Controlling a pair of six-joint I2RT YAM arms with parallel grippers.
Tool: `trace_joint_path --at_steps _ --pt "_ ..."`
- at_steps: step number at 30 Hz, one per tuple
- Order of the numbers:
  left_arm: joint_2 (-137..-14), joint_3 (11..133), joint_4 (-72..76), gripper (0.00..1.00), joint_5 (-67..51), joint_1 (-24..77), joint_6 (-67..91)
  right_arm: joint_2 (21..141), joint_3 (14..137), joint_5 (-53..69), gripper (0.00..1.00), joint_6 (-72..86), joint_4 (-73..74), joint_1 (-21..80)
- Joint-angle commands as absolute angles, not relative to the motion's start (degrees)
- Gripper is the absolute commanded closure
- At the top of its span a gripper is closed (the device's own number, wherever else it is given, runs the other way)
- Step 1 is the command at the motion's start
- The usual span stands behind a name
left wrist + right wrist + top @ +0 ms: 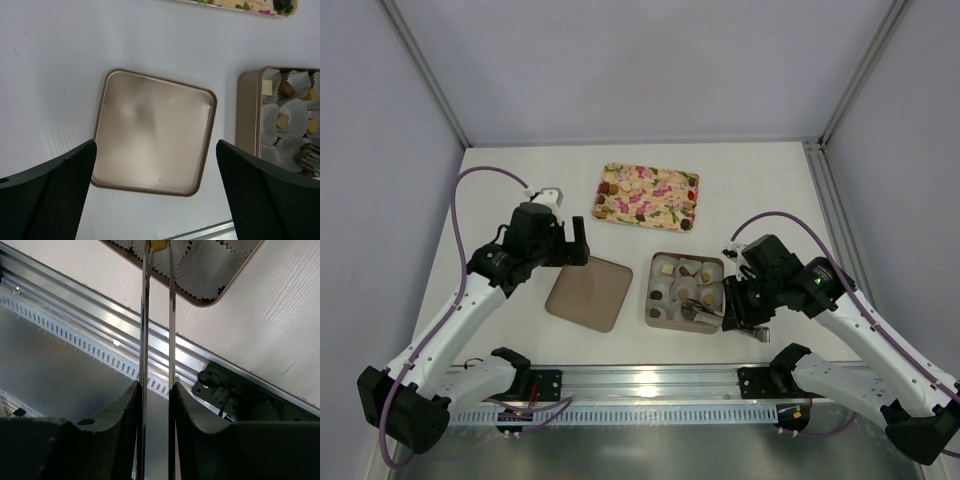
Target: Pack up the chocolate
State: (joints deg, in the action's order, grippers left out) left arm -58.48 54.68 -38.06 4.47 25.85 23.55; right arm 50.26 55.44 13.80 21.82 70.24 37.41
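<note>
The right gripper [156, 390] squeezes thin shiny tongs [145, 315]. They pinch a golden chocolate [159, 245] over frilly white paper cups [292, 111] in the square tan box [657, 262]. The left gripper [570, 243] hangs wide open above the smooth lid [155, 132].

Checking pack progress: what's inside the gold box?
The gold box is full of white paper cups; several hold chocolate, others look empty. The tongs in the right hand cover the near-right cups, so their contents can't be seen.

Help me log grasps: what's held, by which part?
Right fingers clamp tongs across both arms, back from the tips, which pinch a tan chocolate. Left gripper holds nothing.
</note>
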Motion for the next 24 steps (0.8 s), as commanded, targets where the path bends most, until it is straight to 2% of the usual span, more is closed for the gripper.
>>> trace_joint_path --at_steps 1,5,17,24 --pt "-57.57 56.43 -37.62 0.00 4.75 25.75 23.47 50.36 56.69 13.45 0.66 21.97 68.64 37.79" --pt "-57.66 56.25 -37.62 0.00 4.75 25.75 23.47 50.54 56.78 13.53 0.64 21.97 68.47 37.79" --pt "-57.66 56.25 -37.71 0.00 5.01 25.66 23.47 50.89 57.83 12.92 0.63 21.97 68.20 37.79" --pt "-57.83 56.34 -37.79 0.00 4.83 25.66 23.47 52.12 62.48 10.81 0.63 21.97 67.85 37.79"
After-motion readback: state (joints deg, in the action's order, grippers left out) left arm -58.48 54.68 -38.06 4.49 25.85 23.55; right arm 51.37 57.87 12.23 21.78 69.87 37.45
